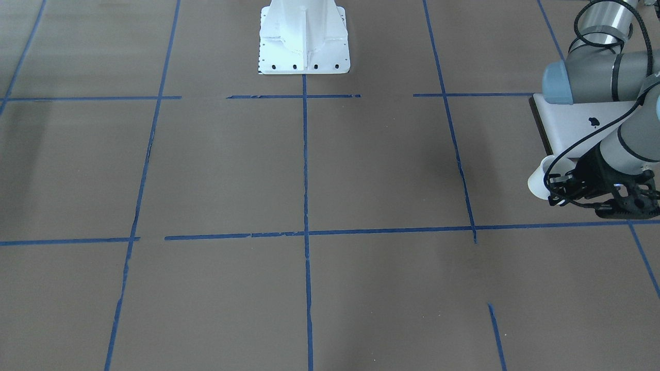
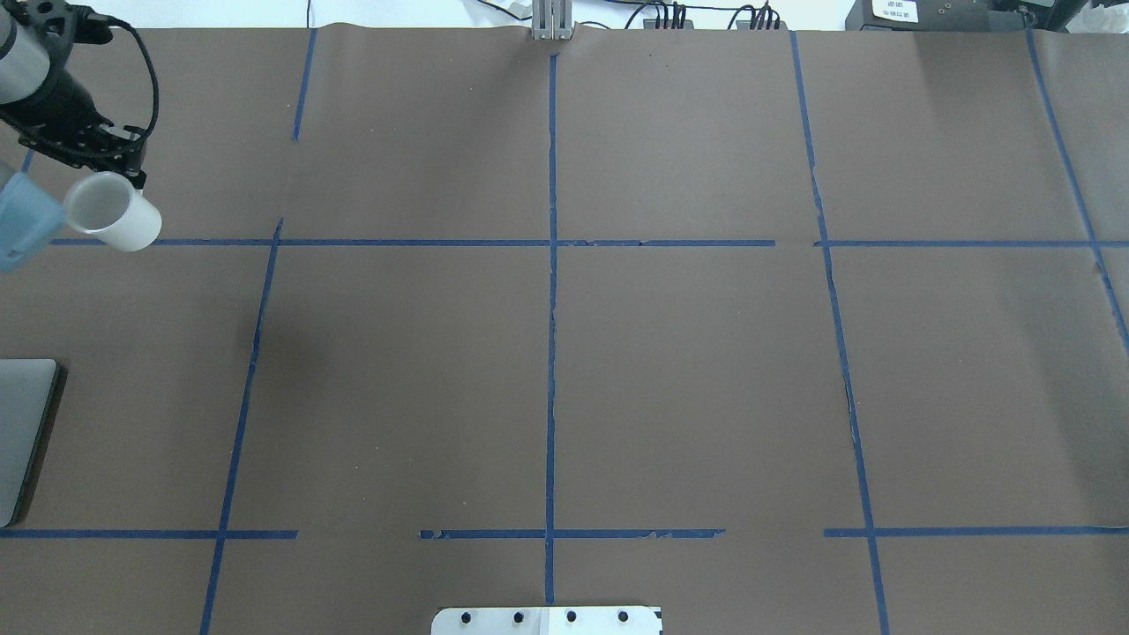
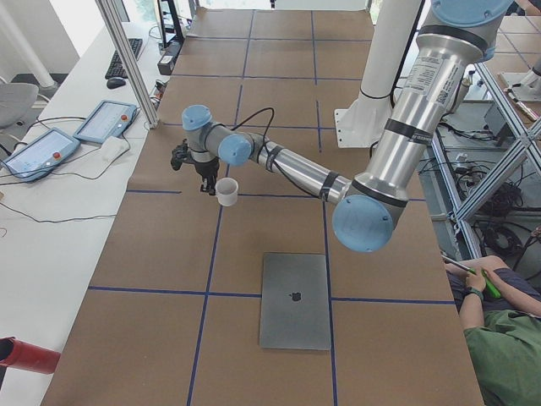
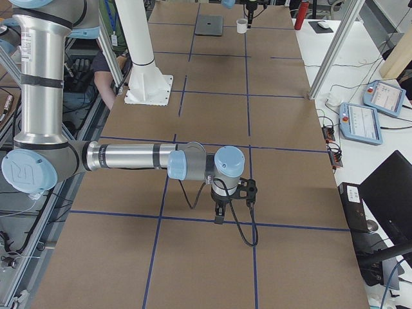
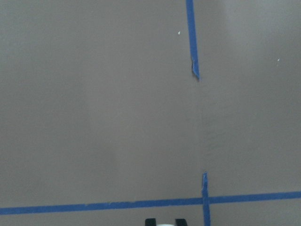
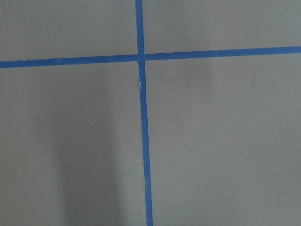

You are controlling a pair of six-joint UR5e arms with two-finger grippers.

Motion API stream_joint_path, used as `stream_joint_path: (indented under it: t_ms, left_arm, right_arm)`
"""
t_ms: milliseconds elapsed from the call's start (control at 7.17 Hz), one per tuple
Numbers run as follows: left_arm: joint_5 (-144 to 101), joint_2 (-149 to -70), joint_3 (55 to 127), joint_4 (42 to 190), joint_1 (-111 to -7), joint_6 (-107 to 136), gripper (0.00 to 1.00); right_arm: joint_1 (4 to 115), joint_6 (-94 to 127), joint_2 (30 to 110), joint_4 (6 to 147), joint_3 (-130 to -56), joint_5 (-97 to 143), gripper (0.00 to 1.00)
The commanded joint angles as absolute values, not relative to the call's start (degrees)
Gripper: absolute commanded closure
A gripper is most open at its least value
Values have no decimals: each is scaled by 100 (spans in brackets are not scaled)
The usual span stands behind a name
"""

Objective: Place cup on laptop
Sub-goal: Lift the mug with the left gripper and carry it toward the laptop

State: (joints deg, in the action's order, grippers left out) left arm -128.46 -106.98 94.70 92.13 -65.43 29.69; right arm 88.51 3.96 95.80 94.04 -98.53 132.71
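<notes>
Left jaws pinching cup point(image 2: 113, 222) handle, apart from laptop point(image 3: 295, 300) lying on your desk point(image 2: 688, 370); right jaws: empty, but open or closed you cannot tell.

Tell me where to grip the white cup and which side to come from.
Pinch the cup by its handle, one finger on each side, coming straight down: it is upright with its wide mouth open upward. The left gripper sits at the handle on the side away from the laptop.
</notes>
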Motion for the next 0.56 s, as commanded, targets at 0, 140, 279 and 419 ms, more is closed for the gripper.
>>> stream_joint_path:
  t_ms: [0, 140, 279, 419]
  left_arm:
    - [-12841, -9490, 9956, 9751, -6600, 2909, 100]
    - [-12850, -8787, 10010, 10574, -6627, 2979, 100]
    - [-12850, -8424, 10011, 10860, -6636, 2988, 100]
    - [-12858, -8211, 10037, 10872, -6636, 2980, 100]
  right_arm:
    - [8851, 396, 9580, 9404, -9853, 13271, 0]
    - [8851, 387, 9580, 9404, -9853, 13271, 0]
    - [8851, 395, 9580, 9404, -9853, 13271, 0]
    - [8851, 396, 9580, 9404, -9853, 13271, 0]
